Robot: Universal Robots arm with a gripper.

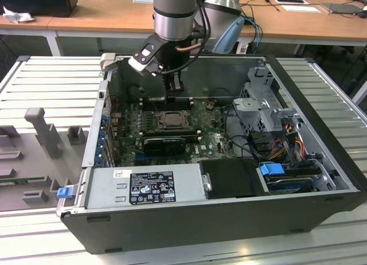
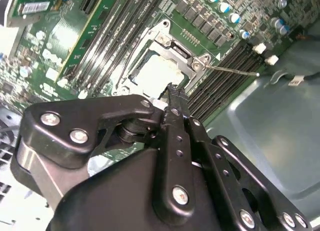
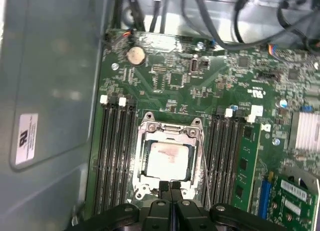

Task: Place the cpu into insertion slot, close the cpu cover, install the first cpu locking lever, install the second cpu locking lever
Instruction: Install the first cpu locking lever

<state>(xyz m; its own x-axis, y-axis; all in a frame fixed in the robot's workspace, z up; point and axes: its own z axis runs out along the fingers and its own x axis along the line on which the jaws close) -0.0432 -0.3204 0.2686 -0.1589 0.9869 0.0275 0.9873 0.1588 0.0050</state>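
On the exterior view's left, grey fixtures [image 1: 43, 127] stand on the ribbed table [image 1: 46, 76], outside the case [image 1: 229, 219] and well apart from the work. The case lies open on its side, which lets the arm come straight down onto the board [image 3: 175, 81]. The power supply [image 1: 143, 184] runs along the case's near edge.

The gripper [image 1: 174, 98] hangs over the middle of the board, close to the case's far wall. In both wrist views its 2 fingers [image 3: 165, 188] are pressed together with nothing seen between them. Their tips sit at the edge of the slot [image 3: 142, 163], just beside the cover [image 3: 169, 132]; I cannot tell whether they touch it. Held together like this, they make 1 narrow tip, which I judge better suited to pushing than to gripping.

The cpu [image 3: 167, 158] lies flat in the slot, its silvery top showing through the cover's window. The cover looks folded down over it, so the first 2 steps appear done.

1 lever [image 2: 235, 71], a thin wire, juts from a slot corner out over the memory slots [image 3: 116, 151] and looks unhooked. The other lever I cannot make out.

At the case's right end, the drive cage [image 1: 266, 113] and cables [image 1: 287, 133] sit clear of the slot.
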